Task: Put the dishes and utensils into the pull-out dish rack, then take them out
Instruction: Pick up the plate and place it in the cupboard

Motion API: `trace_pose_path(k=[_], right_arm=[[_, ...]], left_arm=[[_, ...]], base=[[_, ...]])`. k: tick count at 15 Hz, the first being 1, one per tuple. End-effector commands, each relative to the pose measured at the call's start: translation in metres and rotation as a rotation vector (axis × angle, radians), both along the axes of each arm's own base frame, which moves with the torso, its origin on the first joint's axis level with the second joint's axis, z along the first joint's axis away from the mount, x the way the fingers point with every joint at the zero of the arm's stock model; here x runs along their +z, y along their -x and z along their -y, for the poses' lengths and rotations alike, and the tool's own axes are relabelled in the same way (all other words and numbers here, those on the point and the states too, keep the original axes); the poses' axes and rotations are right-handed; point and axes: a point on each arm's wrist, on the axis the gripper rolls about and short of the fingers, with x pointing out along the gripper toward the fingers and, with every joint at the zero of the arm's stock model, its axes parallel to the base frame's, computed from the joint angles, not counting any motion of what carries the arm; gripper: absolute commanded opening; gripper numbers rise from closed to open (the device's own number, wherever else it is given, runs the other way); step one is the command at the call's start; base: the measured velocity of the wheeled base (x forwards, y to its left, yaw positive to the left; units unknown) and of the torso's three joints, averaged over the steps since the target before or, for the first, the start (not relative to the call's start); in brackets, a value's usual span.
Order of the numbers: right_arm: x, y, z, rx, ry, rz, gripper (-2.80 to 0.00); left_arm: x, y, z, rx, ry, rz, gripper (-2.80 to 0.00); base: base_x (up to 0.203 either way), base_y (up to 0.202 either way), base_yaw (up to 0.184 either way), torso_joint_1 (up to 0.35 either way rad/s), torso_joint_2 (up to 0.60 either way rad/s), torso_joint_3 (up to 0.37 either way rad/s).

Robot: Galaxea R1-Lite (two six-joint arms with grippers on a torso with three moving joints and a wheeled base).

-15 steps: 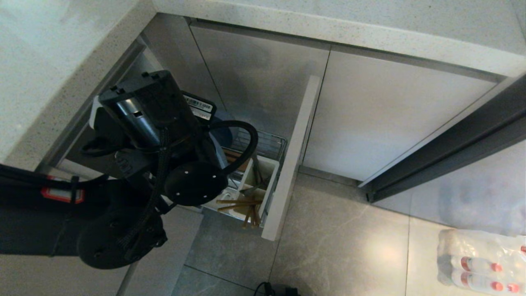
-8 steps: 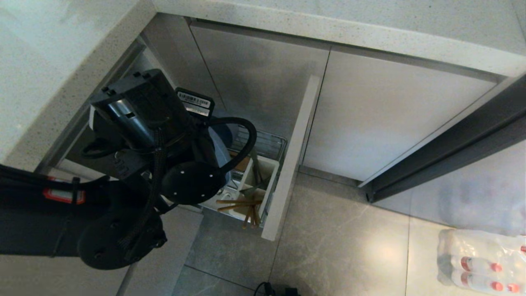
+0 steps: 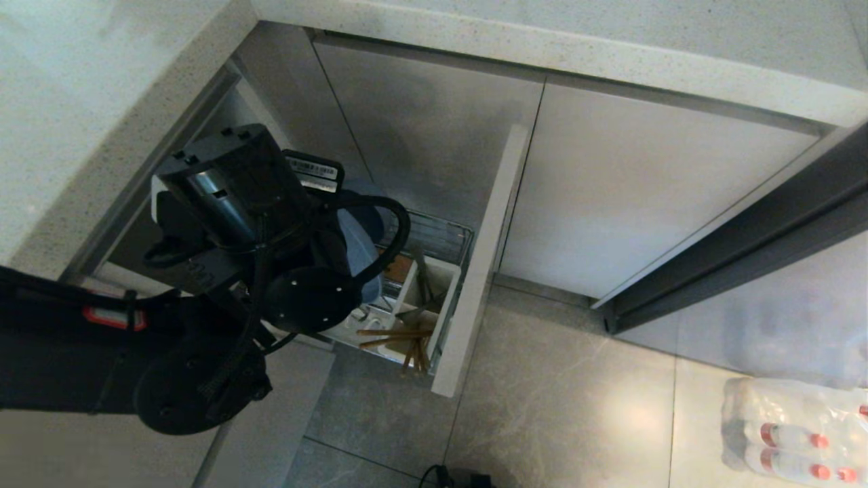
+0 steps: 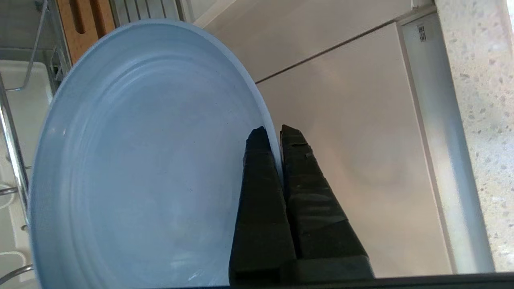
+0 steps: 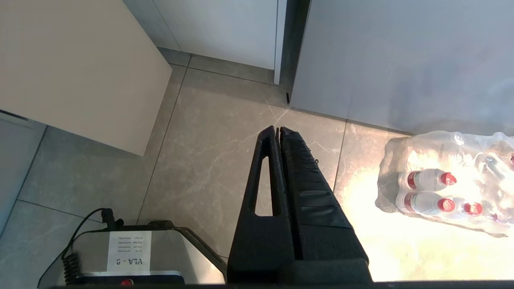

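Plate (image 4: 132,160) rim between left gripper (image 4: 271,134) fingers

My left end effector (image 4: 272,134) is matte black, and the plate (image 4: 144,160) pinched in it is a flat light blue with faint concentric rings. Beyond the plate's far edge I see a brown wooden strip (image 4: 84,20) with darker slots, chrome wire (image 4: 12,132) and white plastic. In the white caddy (image 3: 434,285) past my wrist lie light-brown chopsticks (image 3: 393,333); the grey sliver beside them may be the fork. The front panel (image 3: 475,271) reads beige. My right end effector (image 5: 279,130) is black too, above grey marbled floor tiles (image 5: 209,152), with red-capped bottles (image 5: 433,188) in clear wrap just beside it.
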Motion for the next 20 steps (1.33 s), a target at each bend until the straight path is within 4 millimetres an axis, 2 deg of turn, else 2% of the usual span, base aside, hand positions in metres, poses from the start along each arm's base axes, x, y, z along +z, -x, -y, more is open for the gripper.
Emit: trace_pose_path(k=[1,7,11,15,20], right_arm=[[0.0,0.0,0.0,0.0,0.0,-0.001,-2.8],[0.0,0.0,0.0,0.0,0.0,-0.001,-2.8],[0.0,0.0,0.0,0.0,0.0,-0.001,-2.8],[0.0,0.0,0.0,0.0,0.0,-0.001,-2.8],[0.0,0.0,0.0,0.0,0.0,-0.001,-2.8]], left_arm=[[-0.001,0.0,-0.001,0.008,0.012,0.003,-2.8],[-0.014,-0.005,-0.002,0.02,0.005,-0.024,-2.8],[-0.015,-0.005,-0.004,0.025,0.008,-0.024,-2.8],[0.003,0.004,0.0,-0.009,0.035,0.017,-2.8],[0.008,0.01,0.002,-0.087,0.025,0.041,-2.8]], base=[[0.0,0.0,0.0,0.0,0.0,0.0],[0.0,0.0,0.0,0.0,0.0,0.0],[0.0,0.0,0.0,0.0,0.0,0.0],[0.0,0.0,0.0,0.0,0.0,0.0],[0.0,0.0,0.0,0.0,0.0,0.0]])
